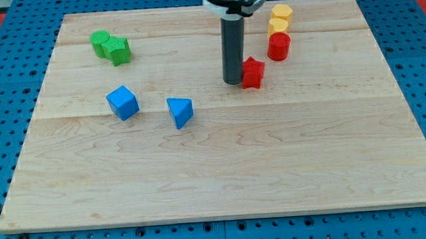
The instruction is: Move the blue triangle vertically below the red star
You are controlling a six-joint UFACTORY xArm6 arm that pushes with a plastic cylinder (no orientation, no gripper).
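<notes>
The arm has no fingers, only a dark rod, so it grasps nothing. The tip [234,81] stands just beside the red star [252,73], on the star's left side in the view. The blue triangle [180,111] lies well apart, toward the view's bottom left of the star, near the blue cube [123,103] on the wooden board [275,167].

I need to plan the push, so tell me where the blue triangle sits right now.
The blue triangle block lies left of the wooden board's centre, just right of the blue cube, and down-left of the red star block and my tip.
</notes>
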